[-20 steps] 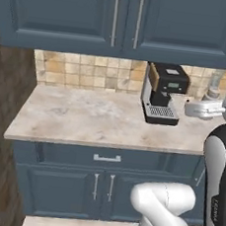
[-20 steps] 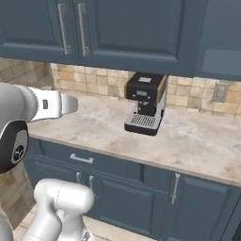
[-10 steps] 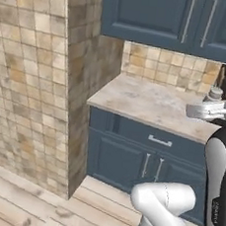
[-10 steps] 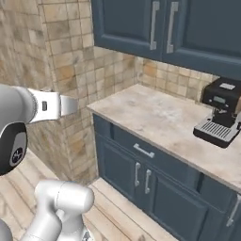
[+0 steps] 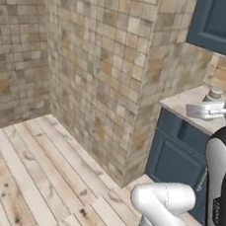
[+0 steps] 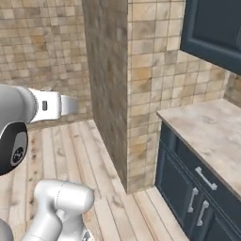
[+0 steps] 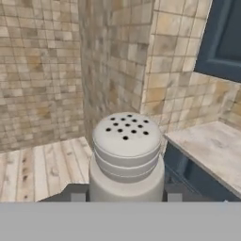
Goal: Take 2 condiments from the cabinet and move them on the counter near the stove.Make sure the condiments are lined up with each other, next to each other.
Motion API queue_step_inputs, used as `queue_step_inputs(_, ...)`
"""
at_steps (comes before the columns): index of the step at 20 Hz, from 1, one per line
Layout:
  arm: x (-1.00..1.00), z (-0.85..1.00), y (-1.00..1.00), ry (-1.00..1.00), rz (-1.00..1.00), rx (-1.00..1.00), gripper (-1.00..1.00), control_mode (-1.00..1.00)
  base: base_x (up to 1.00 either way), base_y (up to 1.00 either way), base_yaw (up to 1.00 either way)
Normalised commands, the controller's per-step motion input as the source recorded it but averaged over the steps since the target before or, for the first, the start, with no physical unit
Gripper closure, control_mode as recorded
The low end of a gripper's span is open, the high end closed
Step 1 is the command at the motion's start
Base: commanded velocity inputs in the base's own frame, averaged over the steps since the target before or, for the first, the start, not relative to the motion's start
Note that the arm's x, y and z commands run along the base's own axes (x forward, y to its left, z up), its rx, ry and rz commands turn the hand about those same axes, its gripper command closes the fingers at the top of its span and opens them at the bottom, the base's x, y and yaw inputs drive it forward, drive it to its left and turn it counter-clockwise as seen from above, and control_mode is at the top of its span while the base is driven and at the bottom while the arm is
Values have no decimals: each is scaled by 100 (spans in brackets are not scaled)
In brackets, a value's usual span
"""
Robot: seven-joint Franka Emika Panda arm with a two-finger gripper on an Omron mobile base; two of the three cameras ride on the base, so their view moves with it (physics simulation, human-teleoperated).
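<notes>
Shaker, lower centre of hand view, gripped by its body in the narrow jaws; judged light, rigid, smooth-sided, likely slippery; marbled surface at right of frame.

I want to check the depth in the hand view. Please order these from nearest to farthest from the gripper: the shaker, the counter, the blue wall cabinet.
1. Shaker: between the fingers of the gripper, centre.
2. Counter: lower right, beyond the shaker.
3. Blue wall cabinet: upper right, above the counter.
</notes>
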Motion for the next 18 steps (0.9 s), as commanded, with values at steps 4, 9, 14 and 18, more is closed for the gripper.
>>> queue_step_inputs(4,0,0,0,0,0,0,100,100,-13,13,71)
queue_step_inputs(9,0,0,0,0,0,0,100,100,-18,0,72)
queue_step_inputs(14,0,0,0,0,0,0,100,100,-14,0,72)
queue_step_inputs(18,0,0,0,0,0,0,100,100,-4,0,69)
